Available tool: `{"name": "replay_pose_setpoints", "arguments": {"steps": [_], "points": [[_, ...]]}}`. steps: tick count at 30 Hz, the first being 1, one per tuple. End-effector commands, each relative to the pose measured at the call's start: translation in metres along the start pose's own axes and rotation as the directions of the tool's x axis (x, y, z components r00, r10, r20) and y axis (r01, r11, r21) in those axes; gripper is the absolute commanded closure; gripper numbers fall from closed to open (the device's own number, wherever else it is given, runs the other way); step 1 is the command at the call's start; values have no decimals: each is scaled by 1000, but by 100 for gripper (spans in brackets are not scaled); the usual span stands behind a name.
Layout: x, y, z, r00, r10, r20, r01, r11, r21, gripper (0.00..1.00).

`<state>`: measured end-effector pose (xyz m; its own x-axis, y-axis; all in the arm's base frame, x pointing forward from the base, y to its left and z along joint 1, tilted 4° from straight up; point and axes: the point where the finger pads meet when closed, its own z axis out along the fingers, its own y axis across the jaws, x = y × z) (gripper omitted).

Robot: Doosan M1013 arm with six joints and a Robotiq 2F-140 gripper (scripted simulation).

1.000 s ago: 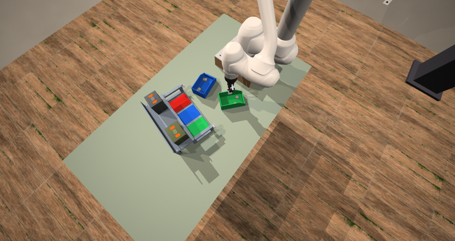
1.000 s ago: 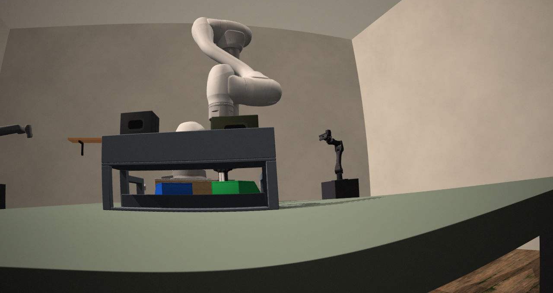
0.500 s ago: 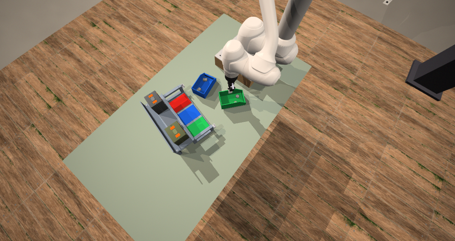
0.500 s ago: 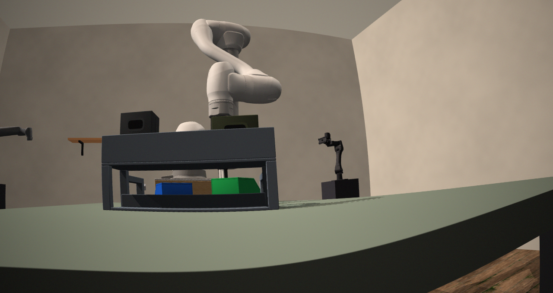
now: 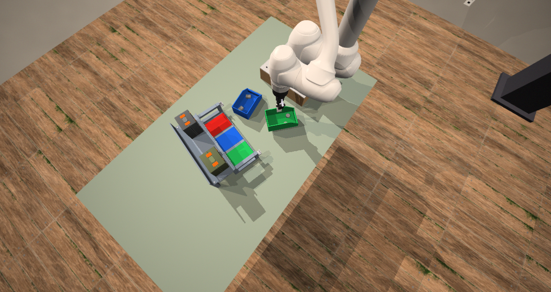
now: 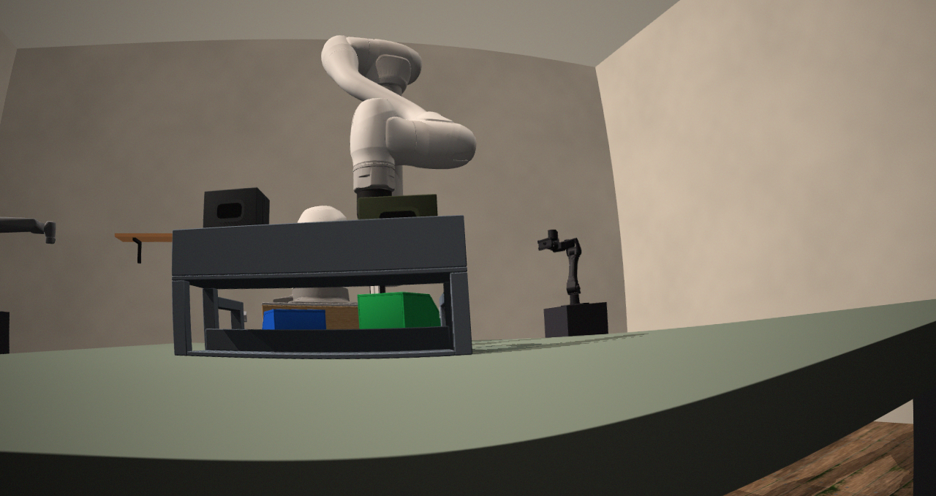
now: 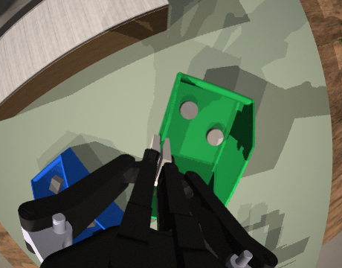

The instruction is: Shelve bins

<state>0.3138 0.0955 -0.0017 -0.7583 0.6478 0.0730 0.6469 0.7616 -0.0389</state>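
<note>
The pincer [image 5: 279, 108] [image 6: 377, 289] [image 7: 158, 147] is nearly closed, pinching the rim of the green bin [image 5: 282, 127] [image 6: 380, 313] [image 7: 215, 88], which has two round parts [image 7: 189, 110] inside and hangs over the table [image 5: 134, 213] [image 6: 262, 401] [image 7: 104, 123]. From above, the blue bin [image 5: 240, 112] [image 6: 294, 320] [image 7: 79, 164] sits near it at ten o'clock, and the shelf [image 5: 200, 138] [image 6: 320, 251] with its colored marks stands farther off, toward eight o'clock.
</note>
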Motion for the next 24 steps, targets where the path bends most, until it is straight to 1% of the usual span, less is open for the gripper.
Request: {"name": "replay_pose_setpoints", "arguments": {"steps": [1, 24], "points": [[-4, 3, -8, 1000, -3, 5, 3, 1000, -4, 90], [-4, 3, -32, 1000, -3, 5, 3, 1000, -4, 90]]}}
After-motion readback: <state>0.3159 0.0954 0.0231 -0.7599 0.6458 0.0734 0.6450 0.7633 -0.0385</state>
